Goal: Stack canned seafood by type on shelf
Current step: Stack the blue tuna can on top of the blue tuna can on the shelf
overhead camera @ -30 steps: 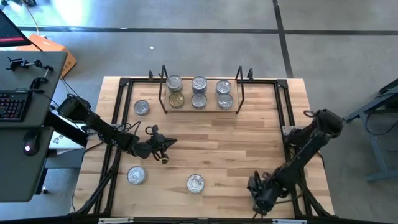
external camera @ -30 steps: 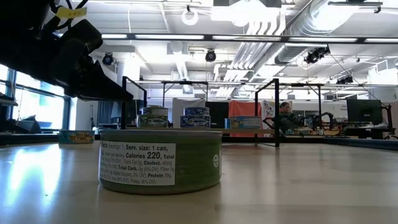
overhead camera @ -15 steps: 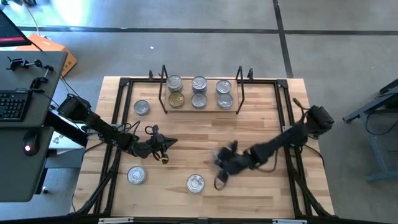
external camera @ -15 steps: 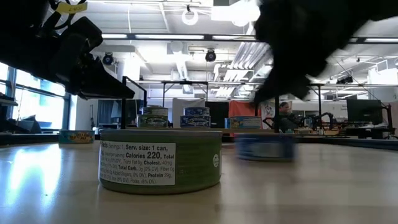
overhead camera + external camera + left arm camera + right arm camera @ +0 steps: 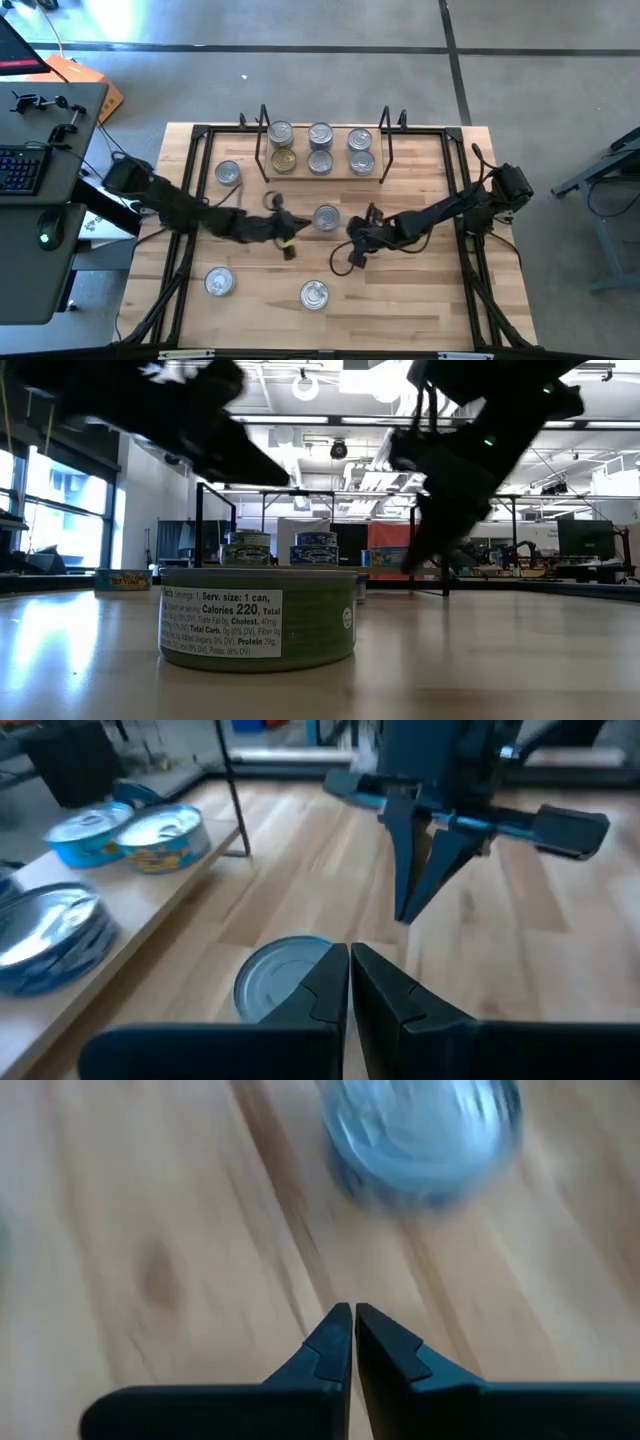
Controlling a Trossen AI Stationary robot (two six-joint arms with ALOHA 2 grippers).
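The shelf stands at the table's far side, a wood board in a black rod frame, with several tins on it in three short stacks. A silver-lidded tin stands on the bare table in front of the shelf. My left gripper is just left of it, shut, its tips close beside the tin. My right gripper is just right of it, also shut, and the blurred tin lies a short way ahead of its tips. I see no touch by either gripper.
Three more tins rest on the tabletop: one left of the shelf, one near the left front, and a green-walled one at the front, which fills the low view. Black frame rails run along the table's edges.
My right arm has swung fast from the table's near right corner to its middle, and a blue-walled tin has slid along the table with it and now stands in front of the shelf. My left gripper has moved right, toward that tin.
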